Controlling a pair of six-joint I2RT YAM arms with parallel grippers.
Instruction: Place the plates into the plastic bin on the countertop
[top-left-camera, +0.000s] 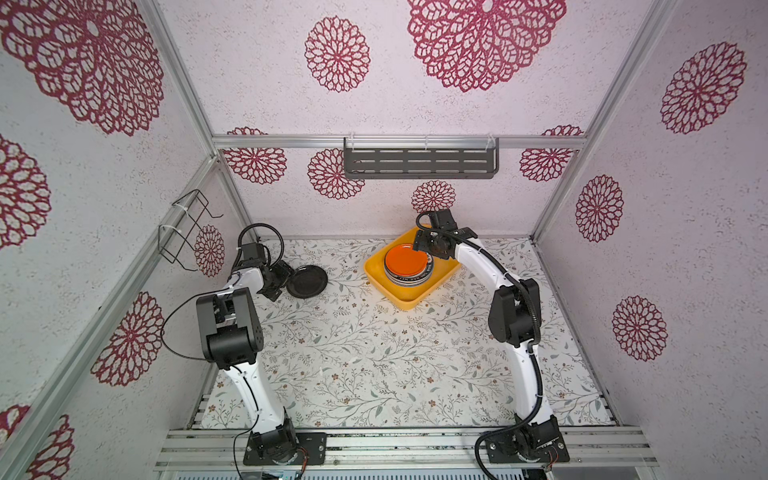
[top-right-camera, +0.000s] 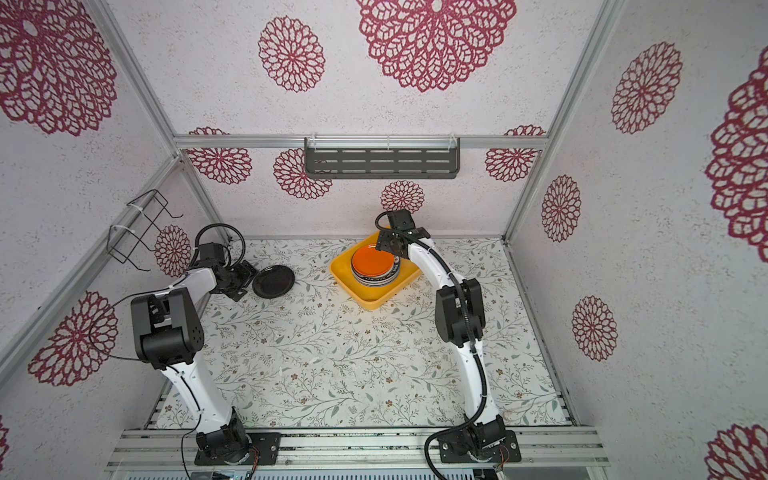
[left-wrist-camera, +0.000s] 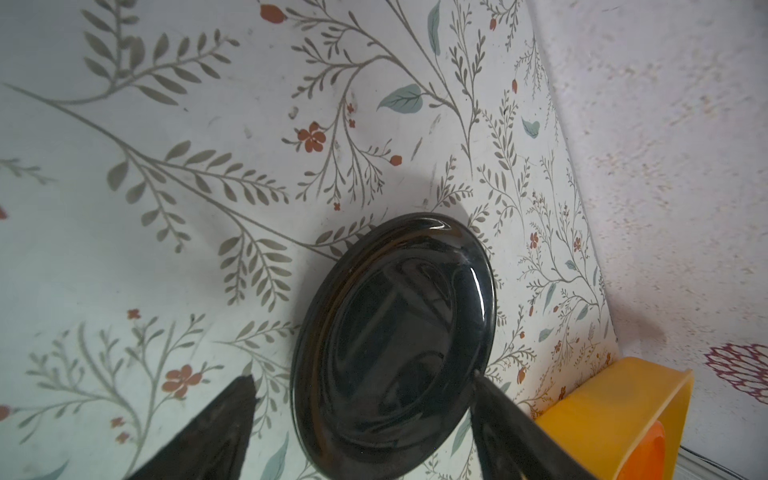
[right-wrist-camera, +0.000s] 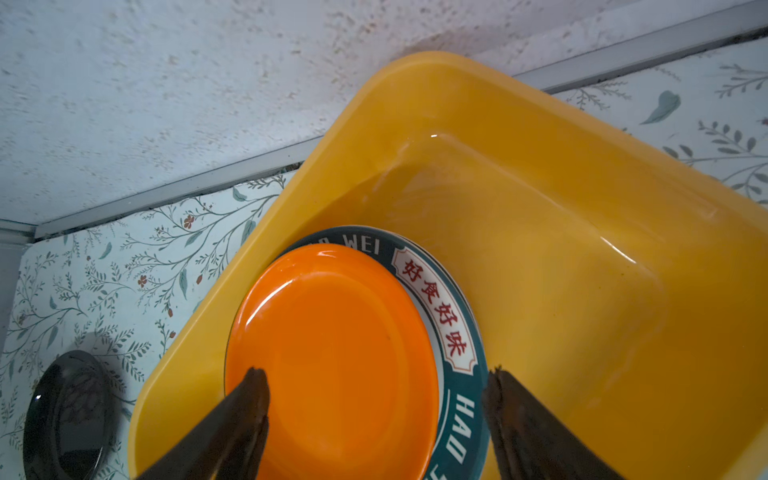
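Both released: left end effector (left-wrist-camera: 361, 376) straddles the black plate (left-wrist-camera: 395, 332), right end effector (right-wrist-camera: 376, 370) over the binned orange plate (right-wrist-camera: 332, 353).

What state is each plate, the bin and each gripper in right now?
Bin: on the countertop, holding the stack.
Stack: inside the bin, orange plate on top.
Orange plate: face up, topmost.
Black plate: on the countertop, outside the bin.
Left gripper: open, fingers either side of the black plate.
Right gripper: open, over the orange plate.
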